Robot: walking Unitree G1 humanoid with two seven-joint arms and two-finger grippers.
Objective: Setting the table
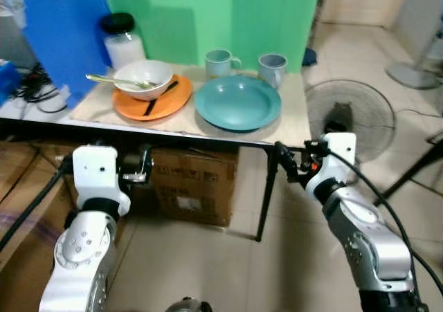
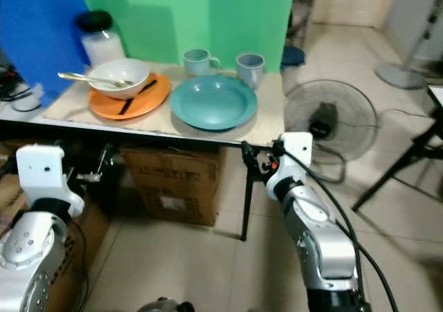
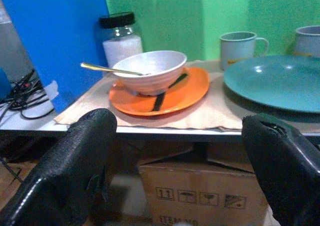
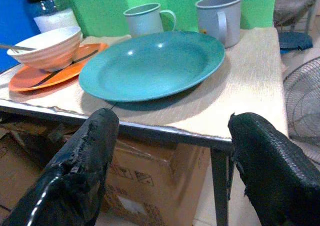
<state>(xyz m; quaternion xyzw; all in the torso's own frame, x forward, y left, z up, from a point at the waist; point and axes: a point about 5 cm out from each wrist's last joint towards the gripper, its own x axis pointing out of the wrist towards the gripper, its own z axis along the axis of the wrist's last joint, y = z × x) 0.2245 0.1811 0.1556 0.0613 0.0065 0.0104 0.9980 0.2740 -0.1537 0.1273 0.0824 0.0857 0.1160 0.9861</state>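
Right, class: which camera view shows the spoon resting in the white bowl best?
The left wrist view: the spoon is near and sharp, its gold handle sticking out over the white bowl rim. Both eye views show it from above, smaller, handle pointing toward the robot's left. The right wrist view catches just a sliver of the handle at the picture's edge.

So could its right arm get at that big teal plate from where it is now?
Probably yes: the right gripper is open, just above table height, facing the teal plate, with nothing between them. It must move forward first.
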